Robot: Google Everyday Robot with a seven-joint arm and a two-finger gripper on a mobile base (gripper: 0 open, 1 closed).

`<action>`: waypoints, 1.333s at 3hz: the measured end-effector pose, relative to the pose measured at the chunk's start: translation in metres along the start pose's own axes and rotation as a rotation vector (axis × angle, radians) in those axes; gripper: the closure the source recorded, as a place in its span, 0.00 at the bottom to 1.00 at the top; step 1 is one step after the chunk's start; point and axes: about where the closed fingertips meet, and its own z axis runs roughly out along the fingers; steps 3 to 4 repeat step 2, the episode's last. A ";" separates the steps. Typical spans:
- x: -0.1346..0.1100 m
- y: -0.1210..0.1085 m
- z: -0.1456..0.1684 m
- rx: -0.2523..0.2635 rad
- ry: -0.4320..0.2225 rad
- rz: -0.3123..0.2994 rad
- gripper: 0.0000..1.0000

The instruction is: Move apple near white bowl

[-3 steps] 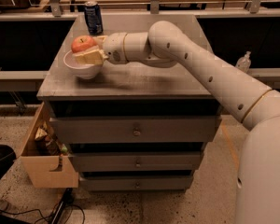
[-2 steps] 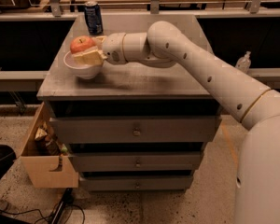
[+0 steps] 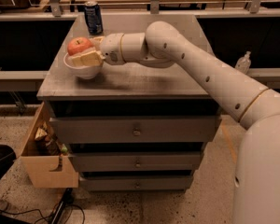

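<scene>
The red-orange apple [image 3: 79, 45] sits in the white bowl [image 3: 84, 72], which stands at the left side of the grey cabinet top [image 3: 144, 78]. My gripper [image 3: 82, 50] reaches in from the right and is opening to let go of the apple. One tan finger [image 3: 87, 59] lies across the front of the bowl's rim, and the other shows behind the apple. The apple's underside and the inside of the bowl are hidden.
A dark blue drink can [image 3: 93, 17] stands at the back left of the top, just behind the bowl. My white arm [image 3: 200, 73] crosses the right half of the top. A cardboard box [image 3: 45, 160] hangs at the cabinet's lower left. A clear bottle [image 3: 243, 62] stands to the right.
</scene>
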 end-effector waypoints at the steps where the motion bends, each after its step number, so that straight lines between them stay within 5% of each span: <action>1: 0.000 0.002 0.002 -0.004 0.000 0.000 0.00; 4: 0.000 0.002 0.003 -0.005 0.000 0.000 0.00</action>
